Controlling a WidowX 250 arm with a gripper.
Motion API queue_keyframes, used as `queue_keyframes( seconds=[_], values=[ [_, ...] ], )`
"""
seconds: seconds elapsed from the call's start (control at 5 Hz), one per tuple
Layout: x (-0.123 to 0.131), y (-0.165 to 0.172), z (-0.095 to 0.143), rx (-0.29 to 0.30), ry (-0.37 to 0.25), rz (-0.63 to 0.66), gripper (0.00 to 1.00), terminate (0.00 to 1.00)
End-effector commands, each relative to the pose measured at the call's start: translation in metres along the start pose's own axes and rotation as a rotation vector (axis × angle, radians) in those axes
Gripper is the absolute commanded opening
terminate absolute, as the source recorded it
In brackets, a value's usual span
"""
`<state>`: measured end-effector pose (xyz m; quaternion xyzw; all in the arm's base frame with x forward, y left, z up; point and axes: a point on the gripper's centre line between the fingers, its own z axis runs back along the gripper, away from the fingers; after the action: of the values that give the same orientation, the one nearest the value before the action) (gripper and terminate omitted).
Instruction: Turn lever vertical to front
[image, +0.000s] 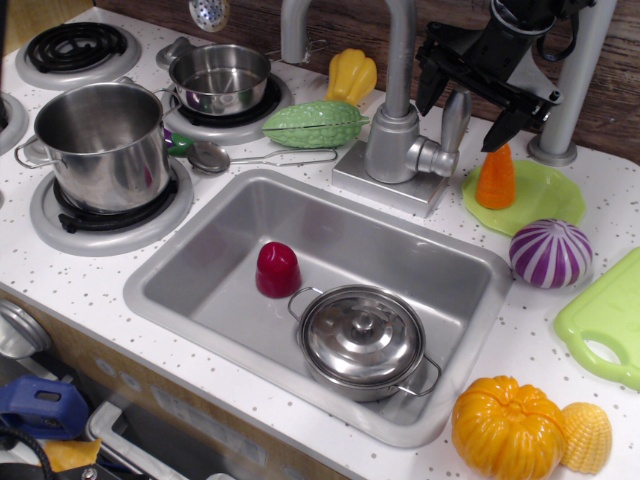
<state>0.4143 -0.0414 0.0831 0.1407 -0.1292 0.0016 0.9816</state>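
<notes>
The lever (453, 122) is a short silver-grey rod with a rounded tip. It stands upright from a stubby hub (432, 157) on the right side of the faucet base (392, 180). My black gripper (467, 98) hangs just above the lever's tip, open, with one finger (430, 90) to the lever's left and the other (503, 128) to its right. The fingers do not touch the lever. The tall curved faucet spout (398, 40) rises to the left of the gripper.
A sink (230, 235) holds a lidded steel pot (362, 340) and a red cup (277, 269). An orange carrot (496, 178) stands on a green plate (545, 195) beside a grey pole (572, 85). Pots, green gourd (314, 124) at left.
</notes>
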Motion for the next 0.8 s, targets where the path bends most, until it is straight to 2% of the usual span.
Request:
queue_keyframes(
  seconds=[0.0, 0.2, 0.4, 0.6],
  values=[
    [0.019, 0.011, 0.011, 0.011, -0.083, 0.011, 1.00, 0.00],
    [0.025, 0.011, 0.009, -0.011, -0.073, 0.014, 0.00, 0.00],
    [0.024, 0.009, 0.011, -0.032, -0.052, 0.023, 0.00, 0.00],
    [0.012, 0.003, 0.018, -0.037, -0.026, 0.054, 0.00, 0.00]
  ],
)
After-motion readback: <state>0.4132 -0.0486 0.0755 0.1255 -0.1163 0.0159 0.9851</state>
